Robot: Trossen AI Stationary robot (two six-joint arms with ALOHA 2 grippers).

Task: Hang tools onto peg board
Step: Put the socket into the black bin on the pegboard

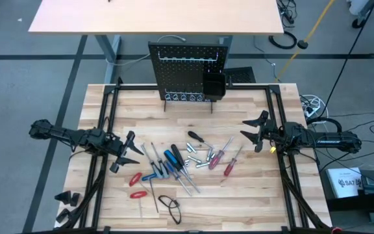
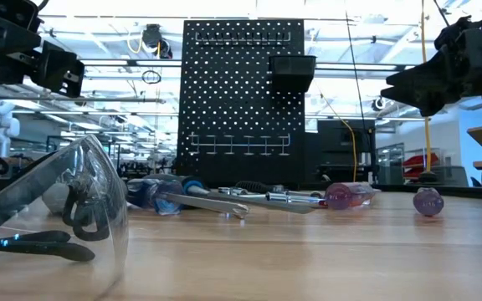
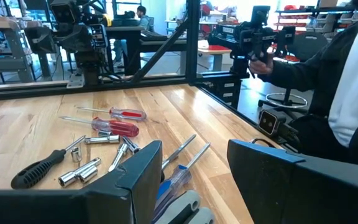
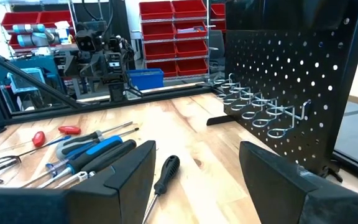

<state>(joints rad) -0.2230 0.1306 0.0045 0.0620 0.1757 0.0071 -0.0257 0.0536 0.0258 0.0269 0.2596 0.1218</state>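
Left tool (image 1: 126, 153): fingers apart, grasping nothing, raised over the bench to the near left of the peg board, just left of the tool pile.
Right tool (image 1: 257, 132): fingers apart, grasping nothing, raised near the bench's right edge, nearer the peg board than the left tool is.
Tools (image 1: 180, 162): scattered flat on the bench in front of the peg board, between the two arms, none on hooks.
Black-handled screwdriver (image 1: 195, 136): lying closest to the peg board of the pile.
Red-handled screwdrivers (image 1: 221, 156): lying on the pile's right side, toward the right tool.
Blue-handled screwdrivers (image 1: 173, 158): mid-pile, shafts pointing away from the peg board.
Silver bits (image 1: 200, 158): small cluster between blue and red handles.
Peg board (image 1: 188, 71): upright at the bench's far edge, centred; row of hooks, small black bin (image 1: 213, 85) on its right side.
Safety glasses (image 1: 169, 205): farthest from the peg board, near the bench's front edge.
Bench (image 1: 252, 188): light wood.
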